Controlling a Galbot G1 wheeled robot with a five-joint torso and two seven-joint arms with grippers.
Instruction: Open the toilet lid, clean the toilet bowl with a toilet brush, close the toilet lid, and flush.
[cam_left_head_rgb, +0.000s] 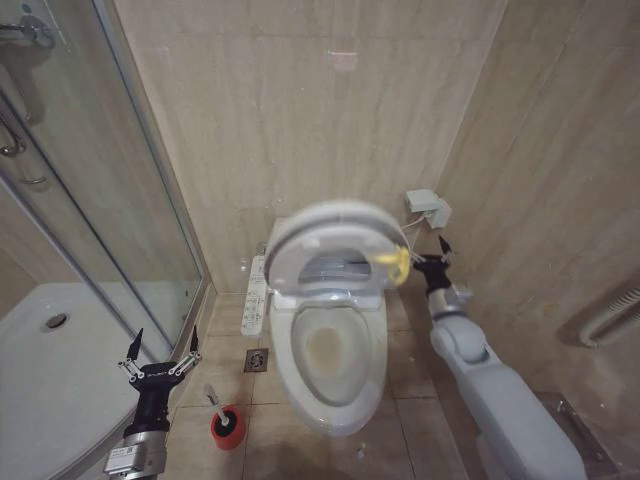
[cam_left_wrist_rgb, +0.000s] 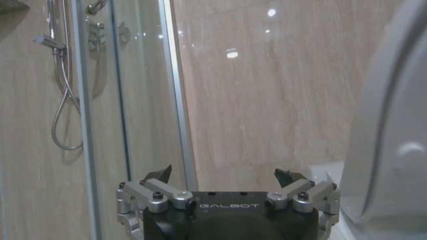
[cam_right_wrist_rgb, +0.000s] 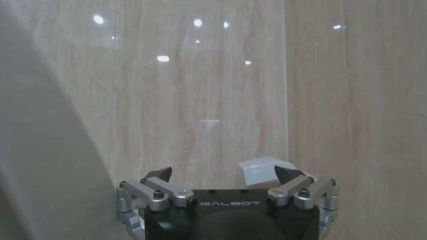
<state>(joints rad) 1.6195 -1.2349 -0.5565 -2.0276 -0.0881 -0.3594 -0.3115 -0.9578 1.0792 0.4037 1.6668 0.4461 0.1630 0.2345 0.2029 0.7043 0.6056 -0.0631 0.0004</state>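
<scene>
Right gripper (cam_left_head_rgb: 432, 254) sits just beside the yellow tie (cam_left_head_rgb: 394, 262) on the toilet lid (cam_left_head_rgb: 330, 240), fingers spread, gripping nothing. Lid's tilted partway over the toilet bowl (cam_left_head_rgb: 335, 385), so guide it steadily. Left gripper (cam_left_head_rgb: 158, 360) waits open above the floor, near the toilet brush (cam_left_head_rgb: 217, 406).

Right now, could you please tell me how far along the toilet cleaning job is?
Nearly done. The toilet lid stands partly raised over the toilet bowl, blurred, so closing looks to be in hand; the right claw, open, is beside the lid's yellow tie. The left claw hangs open above the floor. The toilet brush sits in its red holder, so scrubbing looks done and the closing is left to finish.
</scene>
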